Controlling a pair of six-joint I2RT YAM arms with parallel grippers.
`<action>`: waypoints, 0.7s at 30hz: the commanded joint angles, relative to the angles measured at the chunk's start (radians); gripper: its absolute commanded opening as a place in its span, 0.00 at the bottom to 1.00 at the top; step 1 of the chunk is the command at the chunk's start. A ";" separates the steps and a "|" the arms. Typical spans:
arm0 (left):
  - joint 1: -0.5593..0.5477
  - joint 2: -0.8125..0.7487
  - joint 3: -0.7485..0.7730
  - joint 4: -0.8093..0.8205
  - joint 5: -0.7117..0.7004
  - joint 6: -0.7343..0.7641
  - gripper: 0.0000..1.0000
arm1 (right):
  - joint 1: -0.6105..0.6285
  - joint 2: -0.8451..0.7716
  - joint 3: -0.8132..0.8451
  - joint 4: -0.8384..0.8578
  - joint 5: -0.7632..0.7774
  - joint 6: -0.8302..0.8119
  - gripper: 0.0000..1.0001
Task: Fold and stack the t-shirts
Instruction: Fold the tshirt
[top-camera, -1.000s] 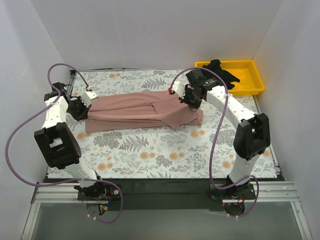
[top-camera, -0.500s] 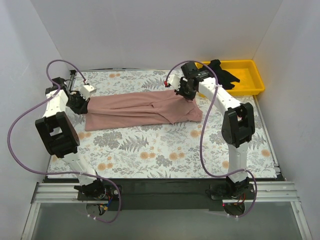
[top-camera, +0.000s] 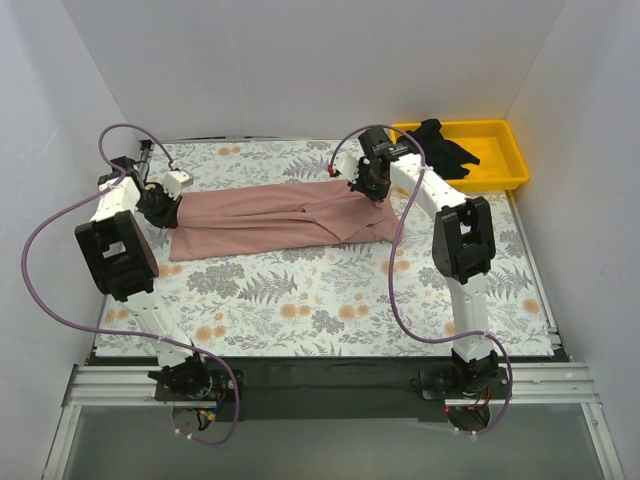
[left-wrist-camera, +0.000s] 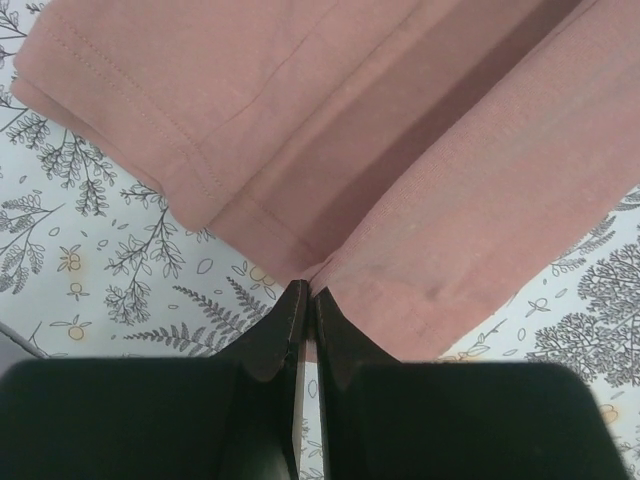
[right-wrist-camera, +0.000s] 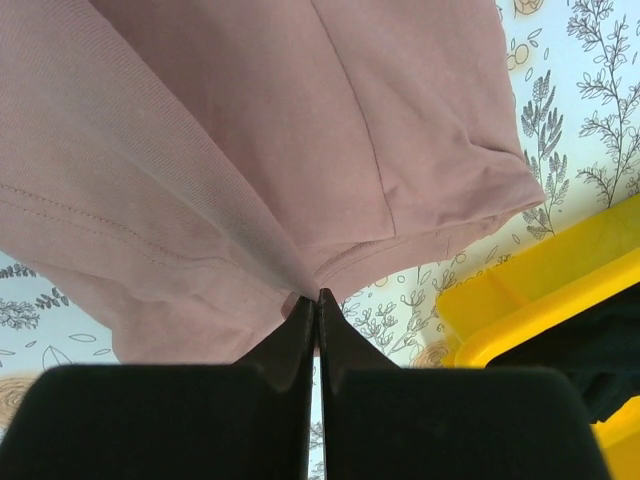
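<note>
The dusty pink t-shirt (top-camera: 285, 215) lies as a long folded band across the back half of the floral table cover. At the band's left end, my left gripper (top-camera: 163, 207) is shut on its edge. The left wrist view shows the pink cloth (left-wrist-camera: 380, 150) pinched at the tips of that gripper (left-wrist-camera: 308, 292). Over at the right end, my right gripper (top-camera: 368, 187) is shut on the shirt's far edge, and the pink fabric (right-wrist-camera: 230, 160) pulls taut up to the tips of this gripper (right-wrist-camera: 318, 296). A black t-shirt (top-camera: 440, 143) lies bunched in the yellow bin.
The yellow bin (top-camera: 500, 172) stands at the back right corner, and its rim (right-wrist-camera: 530, 290) shows close to the right gripper. White walls enclose the table on three sides. The floral cover (top-camera: 320, 300) is bare in front of the shirt.
Both grippers have moved toward the back of the table with the pink t-shirt's ends, drawing the band farther back and straighter. The right forearm has swung inward.
</note>
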 joint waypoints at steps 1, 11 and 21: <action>-0.011 -0.006 0.048 0.033 -0.010 -0.016 0.00 | -0.004 0.012 0.050 -0.002 0.016 -0.024 0.01; -0.054 0.035 0.055 0.076 -0.064 -0.019 0.00 | -0.009 0.019 0.040 0.000 0.020 -0.024 0.01; -0.068 0.101 0.104 0.090 -0.099 -0.021 0.00 | -0.011 0.038 0.014 0.000 0.020 -0.021 0.01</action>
